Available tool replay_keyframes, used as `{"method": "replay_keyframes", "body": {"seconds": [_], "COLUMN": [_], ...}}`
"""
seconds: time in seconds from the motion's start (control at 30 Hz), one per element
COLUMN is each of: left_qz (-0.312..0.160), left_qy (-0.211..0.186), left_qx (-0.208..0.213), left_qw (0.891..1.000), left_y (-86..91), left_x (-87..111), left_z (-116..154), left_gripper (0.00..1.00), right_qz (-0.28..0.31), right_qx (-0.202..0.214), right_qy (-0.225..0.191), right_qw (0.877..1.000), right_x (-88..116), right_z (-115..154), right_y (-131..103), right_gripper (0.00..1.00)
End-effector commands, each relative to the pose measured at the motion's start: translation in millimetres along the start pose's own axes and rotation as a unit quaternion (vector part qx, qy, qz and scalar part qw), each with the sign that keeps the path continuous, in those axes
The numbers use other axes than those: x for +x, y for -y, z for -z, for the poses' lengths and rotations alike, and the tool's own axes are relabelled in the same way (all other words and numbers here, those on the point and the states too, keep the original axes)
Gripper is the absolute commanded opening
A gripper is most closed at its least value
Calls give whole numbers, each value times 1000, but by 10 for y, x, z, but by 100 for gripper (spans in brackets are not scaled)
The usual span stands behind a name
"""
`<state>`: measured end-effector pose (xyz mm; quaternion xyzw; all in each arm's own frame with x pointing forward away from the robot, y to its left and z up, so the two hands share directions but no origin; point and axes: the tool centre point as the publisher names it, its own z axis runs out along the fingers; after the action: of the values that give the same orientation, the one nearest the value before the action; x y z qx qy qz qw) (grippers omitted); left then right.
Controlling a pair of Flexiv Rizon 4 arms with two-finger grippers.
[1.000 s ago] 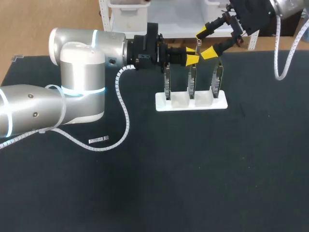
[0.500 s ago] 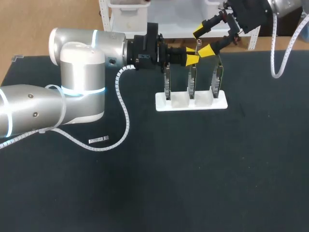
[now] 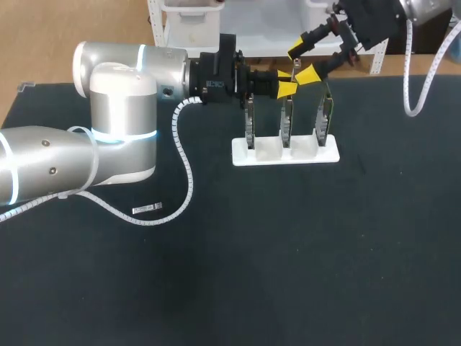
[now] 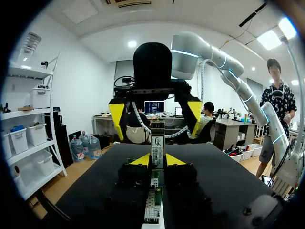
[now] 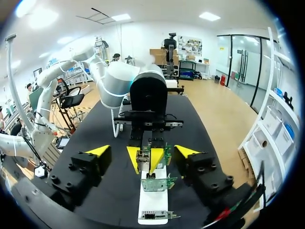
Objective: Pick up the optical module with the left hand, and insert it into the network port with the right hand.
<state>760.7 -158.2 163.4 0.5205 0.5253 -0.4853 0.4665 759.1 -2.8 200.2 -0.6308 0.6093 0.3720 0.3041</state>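
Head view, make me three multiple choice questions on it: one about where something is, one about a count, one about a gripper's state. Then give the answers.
1. Where does the small silver strip lie?
A. in the white holder
B. between the right gripper's fingers
C. flat on the black table, apart from the holder

2. How many upright boards stand in the white holder?
A. two
B. three
C. five

3. In what state is the right gripper?
A. open
B. shut on a board
C. shut on the silver strip

Answers:
1 C: the strip lies on the bare table, off to the side of the holder.
2 B: three boards stand in a row on the holder.
3 A: its yellow tips stand wide apart, above the boards, and clamp nothing.
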Motion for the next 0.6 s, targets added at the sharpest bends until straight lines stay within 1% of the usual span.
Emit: {"method": "replay_keyframes", "body": {"seconds": [0.03, 0.6], "left_qz": [0, 0], "left_qy": [-1, -1], "left_qx": [1, 1], "left_qw": [1000, 1000], "left_y": [-10, -10], "left_x": [-2, -2], "left_z": [-1, -1], "left_gripper": [0, 0], "right_qz": [-1, -6], "right_qx": [0, 10], "right_qy": [2, -1], "right_qw": [1000, 1000], "right_x": [12, 26], "right_z": [21, 22], "right_y": [15, 10], "right_gripper": [0, 0]}}
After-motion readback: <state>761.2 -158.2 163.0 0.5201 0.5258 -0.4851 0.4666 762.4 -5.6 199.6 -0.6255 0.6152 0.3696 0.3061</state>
